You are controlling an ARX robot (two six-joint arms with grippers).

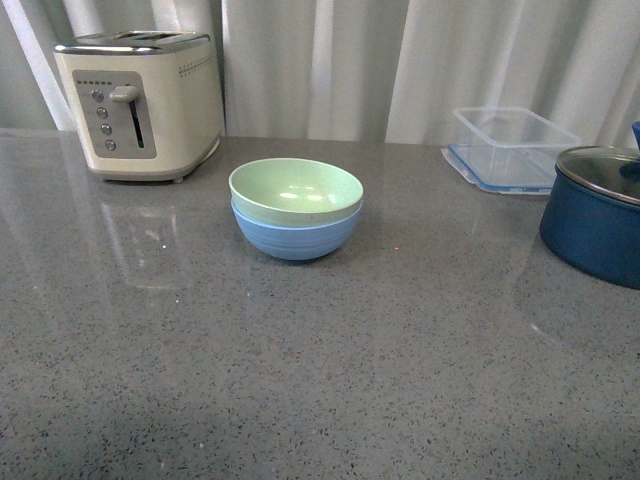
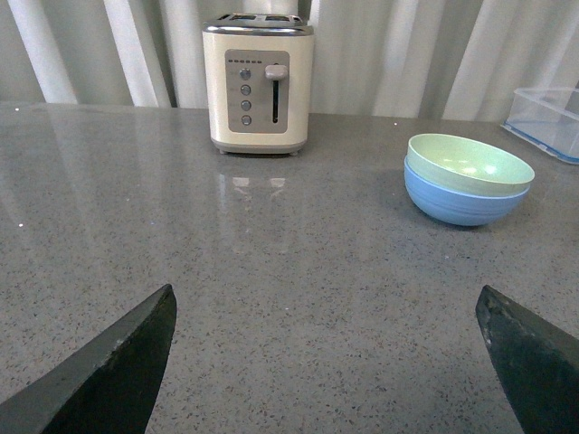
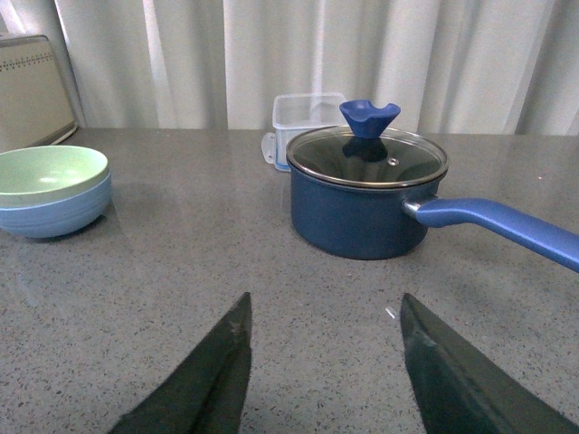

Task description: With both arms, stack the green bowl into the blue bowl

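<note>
The pale green bowl sits nested inside the light blue bowl at the middle of the grey counter. The stack also shows in the left wrist view, green bowl in blue bowl, and in the right wrist view, green bowl in blue bowl. Neither arm shows in the front view. My left gripper is open and empty over bare counter, well short of the bowls. My right gripper is open and empty, with the bowls far off to its side.
A cream toaster stands at the back left. A clear plastic container sits at the back right. A dark navy lidded pot with a long blue handle stands in front of my right gripper. Curtains hang behind the counter.
</note>
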